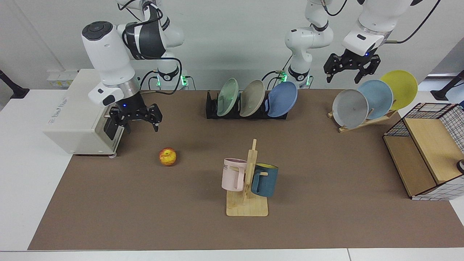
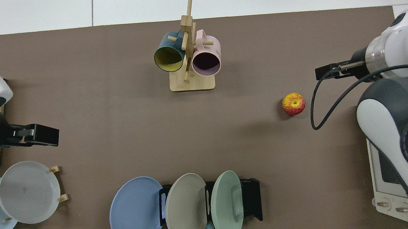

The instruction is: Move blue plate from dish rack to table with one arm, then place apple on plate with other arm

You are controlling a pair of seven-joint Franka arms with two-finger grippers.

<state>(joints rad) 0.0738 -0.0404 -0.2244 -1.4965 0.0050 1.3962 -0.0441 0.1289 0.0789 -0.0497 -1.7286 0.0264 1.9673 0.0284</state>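
My left claw [image 1: 352, 69] hangs in the air with its fingers spread and nothing between them, above the wooden plate stand [image 1: 362, 121] and well apart from the dish rack [image 1: 212, 108]. My right claw [image 1: 139, 116] hovers spread and bare too, just in front of a white box-shaped appliance [image 1: 78, 119], with the apple [image 1: 168, 156] lying on the mat near it and lower. The blue plate [image 1: 282, 98] leans in the end slot of the black rack, beside a beige and a green plate, so I judge nothing is done yet: the plate needs lifting out and setting down, then the apple goes onto it. The table [image 1: 326, 217] has a broad brown mat and white edges; a mug tree stands mid-table, a wire basket at one end, a pale wall behind.
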